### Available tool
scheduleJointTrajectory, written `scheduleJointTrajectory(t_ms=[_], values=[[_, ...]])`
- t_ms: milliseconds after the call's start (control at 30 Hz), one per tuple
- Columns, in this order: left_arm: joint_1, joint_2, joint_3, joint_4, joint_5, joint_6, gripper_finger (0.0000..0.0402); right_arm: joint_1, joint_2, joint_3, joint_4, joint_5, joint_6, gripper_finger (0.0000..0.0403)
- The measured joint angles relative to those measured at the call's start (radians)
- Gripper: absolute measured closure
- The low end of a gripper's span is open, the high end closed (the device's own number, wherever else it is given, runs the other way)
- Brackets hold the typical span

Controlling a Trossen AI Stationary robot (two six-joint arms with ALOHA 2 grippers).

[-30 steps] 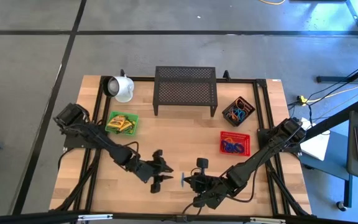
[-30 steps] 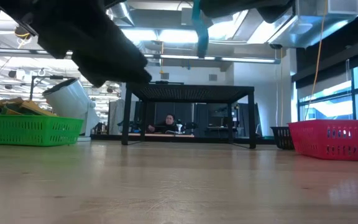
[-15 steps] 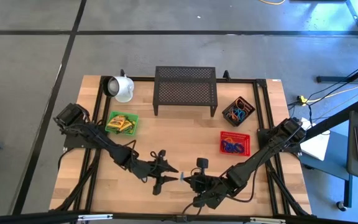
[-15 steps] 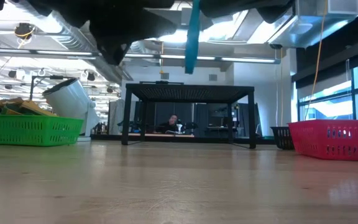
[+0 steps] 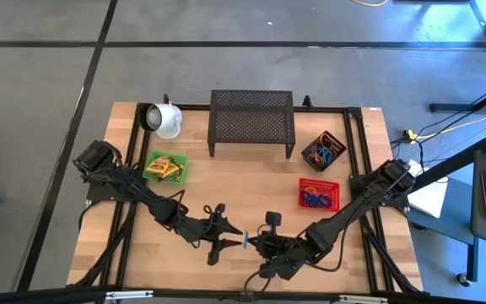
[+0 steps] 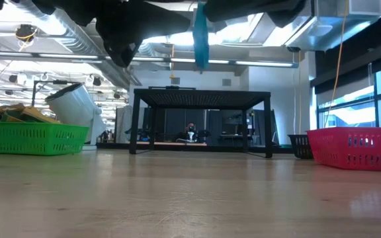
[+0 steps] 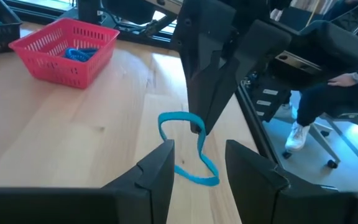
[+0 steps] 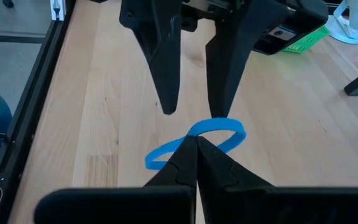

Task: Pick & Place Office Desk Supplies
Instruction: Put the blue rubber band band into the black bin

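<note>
A blue rubber band (image 7: 190, 151) hangs in the air above the table's near middle, with my right gripper (image 8: 196, 142) shut on it. In the high view the band (image 5: 245, 239) shows between the two grippers. My left gripper (image 7: 199, 148) stands open right in front of it, pointing toward the table's right. One finger stands on each side of the hanging loop. I cannot tell whether they touch it. In the low view the band (image 6: 200, 36) dangles high above the wood. In the high view my left gripper (image 5: 230, 237) and my right gripper (image 5: 252, 242) almost meet tip to tip. My right gripper pinches one spot on the band's loop (image 7: 194, 126) between its two fingertips. The fingers slant down from the table's right side. The band hangs slack and twisted below them, lifted clear of the table.
A black mesh rack (image 5: 251, 122) stands at the far middle, with a white mug (image 5: 167, 120) to its left. A green basket (image 5: 165, 166) holds crayon boxes. At the right are a red basket (image 5: 319, 194) and a black basket (image 5: 323, 152), both holding rubber bands.
My left gripper has tipped up a little, to nearly level. Its open fingers have swung toward the table's right and now stand one on each side of the hanging blue band.
</note>
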Motion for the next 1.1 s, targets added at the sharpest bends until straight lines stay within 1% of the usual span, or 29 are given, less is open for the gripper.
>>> scheduleJointTrajectory(t_ms=[500,633,800,1100], values=[[0.0,0.0,0.0,0.0,-0.005,0.0,0.0264,-0.009,0.0,0.0,0.041,0.0,-0.038,0.0403],[0.0,0.0,0.0,0.0,0.028,-0.002,0.0264,-0.017,0.0,0.0,0.042,0.0,-0.04,0.0403],[0.0,0.0,0.0,0.0,0.027,-0.002,0.0264,-0.027,0.0,0.0,0.054,0.0,-0.043,0.0403],[0.0,0.001,0.0,0.0,0.02,0.005,0.0265,-0.027,0.0,0.0,0.128,0.0,-0.114,0.0403]])
